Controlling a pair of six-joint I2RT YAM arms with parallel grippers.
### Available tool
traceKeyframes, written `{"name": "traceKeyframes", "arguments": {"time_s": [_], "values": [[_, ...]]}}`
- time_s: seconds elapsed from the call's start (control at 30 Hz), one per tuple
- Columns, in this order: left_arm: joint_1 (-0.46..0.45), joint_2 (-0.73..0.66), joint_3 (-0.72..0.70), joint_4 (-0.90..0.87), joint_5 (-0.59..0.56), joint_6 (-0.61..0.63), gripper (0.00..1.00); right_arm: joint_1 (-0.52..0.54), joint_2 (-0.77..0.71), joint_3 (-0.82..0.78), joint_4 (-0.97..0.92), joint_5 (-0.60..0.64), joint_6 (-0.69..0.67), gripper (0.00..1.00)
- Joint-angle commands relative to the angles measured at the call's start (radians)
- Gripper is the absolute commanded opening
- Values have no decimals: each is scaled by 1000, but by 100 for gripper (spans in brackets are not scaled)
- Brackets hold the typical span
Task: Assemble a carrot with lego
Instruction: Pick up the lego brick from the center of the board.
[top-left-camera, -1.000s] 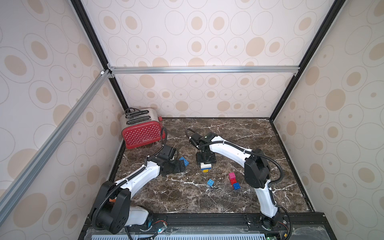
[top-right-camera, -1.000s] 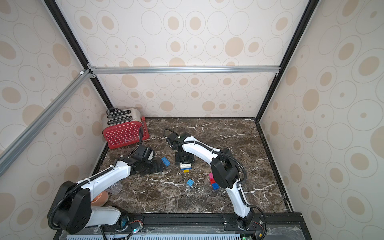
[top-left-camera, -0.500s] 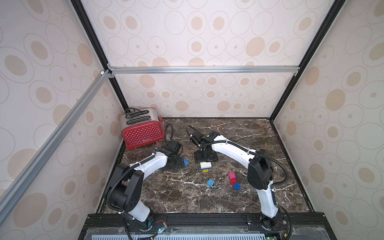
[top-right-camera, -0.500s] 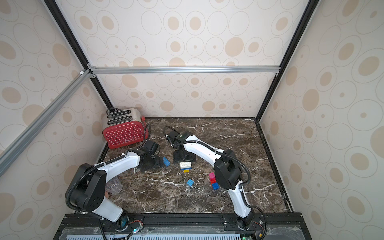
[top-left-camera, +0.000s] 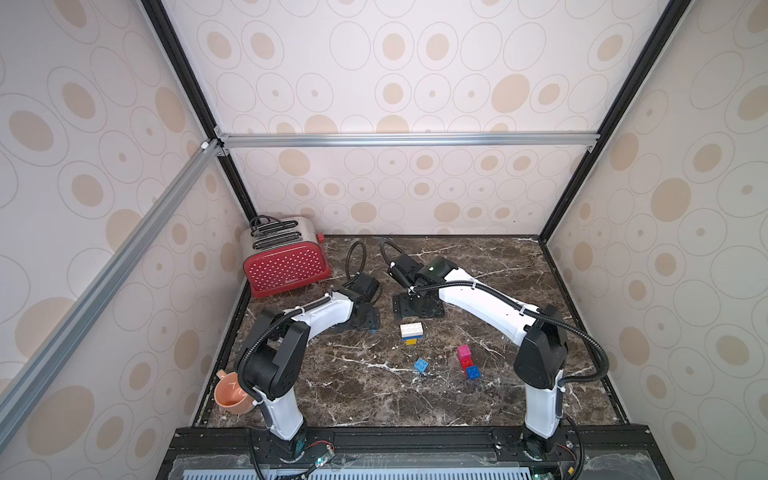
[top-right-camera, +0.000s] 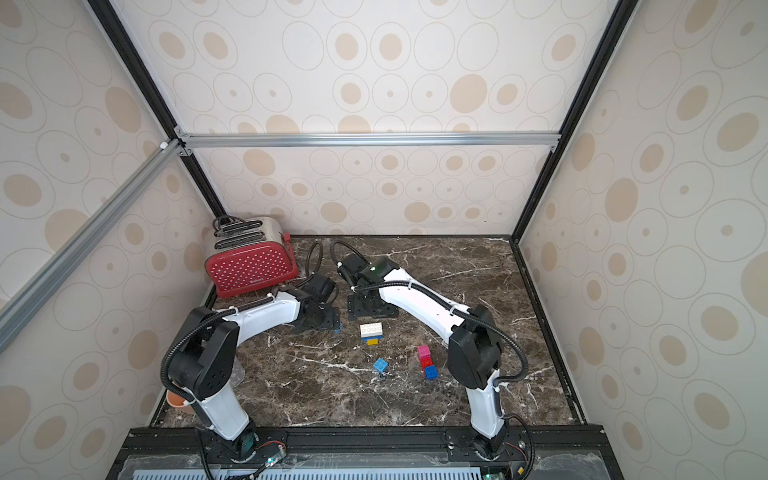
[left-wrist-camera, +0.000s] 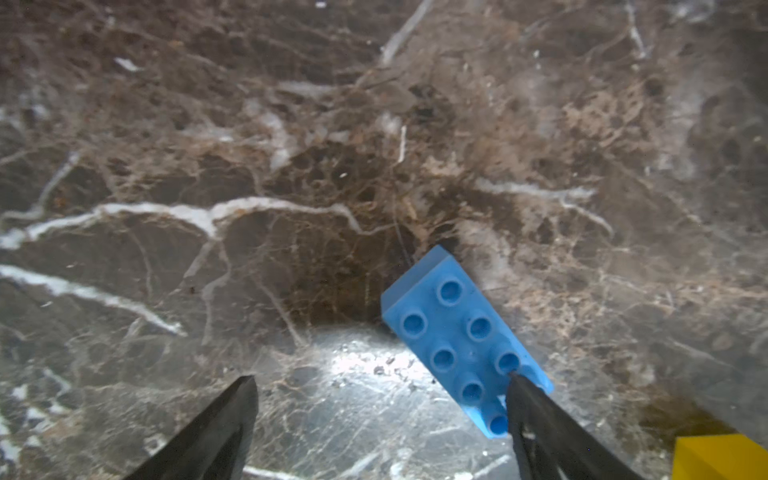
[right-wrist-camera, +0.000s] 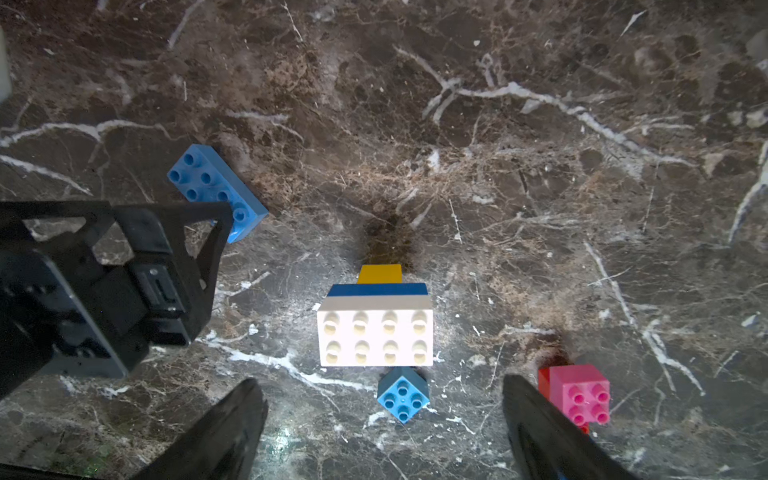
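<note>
Eight lego bricks (right-wrist-camera: 375, 336), one toaster (top-left-camera: 286, 268), one cup (top-left-camera: 232, 397), two robot arms (top-left-camera: 324, 316).

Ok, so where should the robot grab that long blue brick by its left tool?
Pinch the long blue brick across its two smooth long sides, coming straight down. It lies flat, studs up, so that narrow width should fit the open left tool once it turns to line up.

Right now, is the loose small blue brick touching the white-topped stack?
Apart. In both top views bare marble shows between the small blue brick and the white-topped stack; the right wrist view only lines them up.
</note>
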Motion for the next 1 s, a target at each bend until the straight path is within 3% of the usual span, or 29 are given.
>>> {"name": "traceKeyframes", "arguments": {"time_s": [0.0,0.3,0.5,0.73,0.97], "values": [[-5,39,40,16,15,-31,93,-13,-51,-33,-1,30,2,93],[-5,-10,46,53,9,68,92,-17,-67,-55,22,13,-3,94],[-16,34,96,41,113,171,82,-15,-67,-55,25,6,-1,95],[-19,76,147,-46,87,300,81,-19,-70,-55,23,6,-7,96],[-19,137,163,-80,89,326,82,-32,-87,-68,31,8,-5,97]]}}
